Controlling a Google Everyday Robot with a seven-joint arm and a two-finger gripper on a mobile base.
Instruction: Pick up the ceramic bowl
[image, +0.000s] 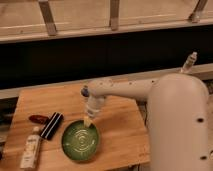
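The ceramic bowl (80, 140) is a wide, shallow green bowl with faint rings inside. It rests on the wooden table (120, 130) near the front edge, left of centre. My gripper (88, 120) hangs from the white arm (125, 90) and points down at the bowl's far rim, touching or just above it. The bowl's inside is almost fully in view.
A black flat box (51, 125) and a red object (38, 119) lie just left of the bowl. A white bottle (31, 148) lies at the front left. My large white body (180, 125) fills the right side. A dark wall runs behind the table.
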